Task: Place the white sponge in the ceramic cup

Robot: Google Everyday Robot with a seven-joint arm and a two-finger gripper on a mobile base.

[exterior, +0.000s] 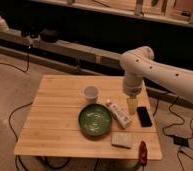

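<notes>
Closest to me, at the near right edge of the wooden table (55, 110), a small red object (141, 151) hangs partly over the rim; I can't tell what it is. Just left of it the white sponge (122, 139) lies flat on the boards, close to the front edge, with nothing touching it. Behind the sponge and a little to the left sits a wide dark green bowl (95, 120), with some pale marks showing inside.

To the right of the bowl a long white tube (119, 114) lies at a slant, one end close to the bowl's rim. Further right, a black phone (144, 116) lies flat near the table's right edge. The gripper (132, 110) hangs point-down between the tube and the phone, well above the tabletop, its fingers spread apart and holding nothing. It is well apart from the sponge.

Past the bowl stands the ceramic cup (91, 93), upright, near the middle of the table and left of the gripper. The white robot arm (162, 72) reaches in from the right and bends down over the table's far right part.

Black cables (20, 107) trail across the floor, and a long low shelf (65, 47) runs along the back.
</notes>
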